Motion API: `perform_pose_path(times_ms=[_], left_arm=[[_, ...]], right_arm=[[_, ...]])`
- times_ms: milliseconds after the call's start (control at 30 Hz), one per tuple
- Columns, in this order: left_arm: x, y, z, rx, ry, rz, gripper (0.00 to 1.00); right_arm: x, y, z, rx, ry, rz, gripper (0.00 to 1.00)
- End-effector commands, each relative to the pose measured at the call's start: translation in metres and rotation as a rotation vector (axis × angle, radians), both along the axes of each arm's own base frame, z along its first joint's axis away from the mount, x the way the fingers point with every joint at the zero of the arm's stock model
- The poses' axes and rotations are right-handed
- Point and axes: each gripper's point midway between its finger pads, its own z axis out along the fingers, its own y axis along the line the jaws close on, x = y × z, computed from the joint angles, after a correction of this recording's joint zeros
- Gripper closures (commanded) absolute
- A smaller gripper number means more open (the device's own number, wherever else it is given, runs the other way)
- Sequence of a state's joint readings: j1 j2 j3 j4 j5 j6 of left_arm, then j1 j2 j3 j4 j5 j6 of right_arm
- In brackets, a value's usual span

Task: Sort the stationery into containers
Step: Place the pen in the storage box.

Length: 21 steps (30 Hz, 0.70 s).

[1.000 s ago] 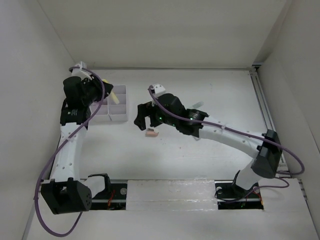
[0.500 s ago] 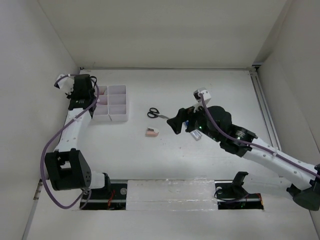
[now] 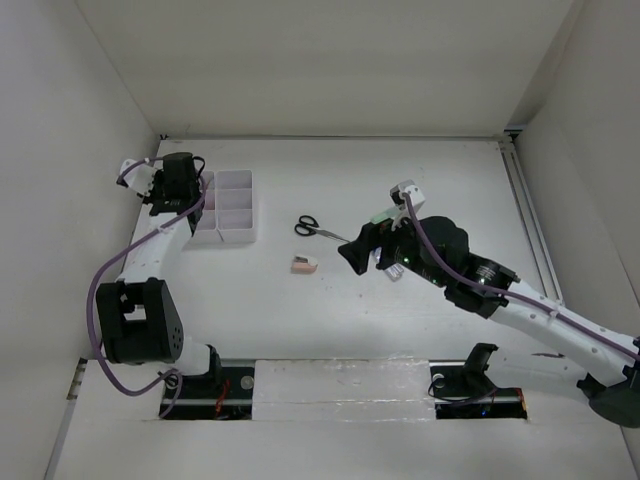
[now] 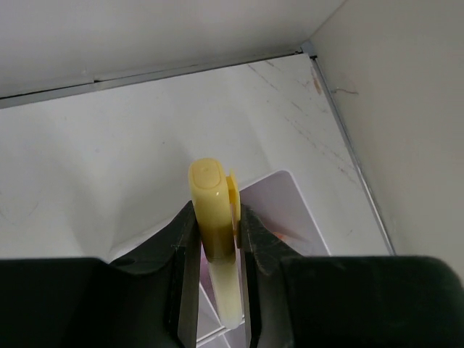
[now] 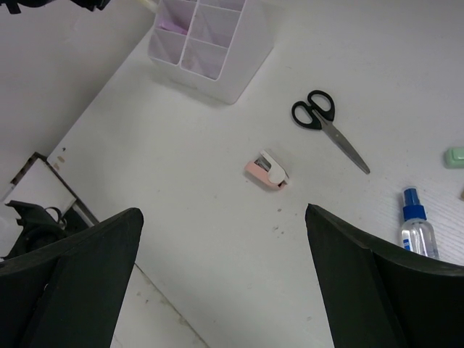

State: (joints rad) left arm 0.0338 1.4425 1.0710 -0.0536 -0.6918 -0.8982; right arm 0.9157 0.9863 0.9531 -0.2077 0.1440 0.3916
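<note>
My left gripper [image 3: 190,183] hangs at the left edge of the white six-compartment tray [image 3: 236,237] and is shut on a yellow highlighter [image 4: 212,210]. In the left wrist view the highlighter stands upright between the fingers, over the tray [image 4: 288,197]. My right gripper [image 3: 356,251] is open and holds nothing. It hovers right of the pink-white mini stapler and near the black-handled scissors [image 3: 314,227]. In the right wrist view the stapler [image 5: 267,170], the scissors [image 5: 328,124] and a blue-capped clear tube [image 5: 418,230] lie on the table beyond the open gripper [image 5: 223,212].
A small green item [image 5: 455,156] lies at the right edge of the right wrist view. White walls close in the table on the left, back and right. A metal rail [image 3: 528,215] runs along the right side. The tray [image 5: 233,71] stands near the back left corner.
The right arm has pulled back to the right, away from the stapler. The left gripper has swung from over the tray to its left edge, then edged right again.
</note>
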Motion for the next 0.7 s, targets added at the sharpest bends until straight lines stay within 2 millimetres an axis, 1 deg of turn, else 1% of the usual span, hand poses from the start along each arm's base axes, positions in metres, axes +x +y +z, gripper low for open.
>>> perform_pose_path(times_ms=[0, 67, 133, 167, 233, 267, 300, 367, 433, 467, 500, 600, 633, 667], left_arm=[[0.008, 0.005, 0.005, 0.008, -0.065, 0.036, 1.0], [0.011, 0.004, -0.004, 0.002, -0.042, 0.028, 1.0], [0.014, 0.004, -0.007, -0.004, -0.048, 0.032, 1.0], [0.015, 0.002, -0.007, -0.01, -0.048, 0.023, 1.0], [0.018, 0.002, -0.016, -0.01, -0.035, 0.023, 1.0], [0.018, 0.002, -0.016, -0.01, -0.035, 0.023, 1.0], [0.022, 0.001, -0.016, -0.015, -0.035, 0.016, 0.99], [0.025, -0.001, -0.019, -0.021, -0.022, 0.007, 0.99], [0.026, -0.002, -0.019, -0.033, -0.029, 0.001, 0.96], [0.026, -0.002, -0.021, -0.033, -0.032, 0.001, 0.94], [0.028, -0.002, -0.018, -0.032, -0.046, 0.001, 0.94], [0.028, -0.002, -0.025, -0.027, -0.03, -0.002, 0.93], [0.03, -0.004, -0.021, -0.033, -0.039, -0.013, 0.91], [0.031, -0.004, -0.026, -0.034, -0.029, -0.013, 0.88]], right_arm=[[0.003, 0.007, 0.012, 0.038, -0.037, 0.023, 0.0], [0.006, 0.01, 0.01, 0.029, -0.03, 0.023, 0.0], [0.006, 0.01, 0.01, 0.029, -0.03, 0.023, 0.0], [0.007, 0.012, 0.007, 0.022, -0.024, 0.023, 0.0], [0.007, 0.012, 0.007, 0.022, -0.024, 0.023, 0.0], [0.007, 0.012, 0.007, 0.022, -0.024, 0.023, 0.0], [0.007, 0.012, 0.009, 0.029, -0.03, 0.023, 0.0], [0.008, 0.013, 0.006, 0.022, -0.024, 0.023, 0.0], [0.011, 0.011, 0.006, 0.022, -0.024, 0.014, 0.0], [0.012, 0.013, 0.003, 0.015, -0.018, 0.014, 0.0], [0.012, 0.012, 0.002, 0.008, -0.025, 0.016, 0.0], [0.011, 0.013, 0.002, 0.01, -0.023, 0.025, 0.0], [0.011, 0.013, 0.002, 0.01, -0.023, 0.025, 0.0], [0.011, 0.013, 0.002, 0.01, -0.023, 0.025, 0.0]])
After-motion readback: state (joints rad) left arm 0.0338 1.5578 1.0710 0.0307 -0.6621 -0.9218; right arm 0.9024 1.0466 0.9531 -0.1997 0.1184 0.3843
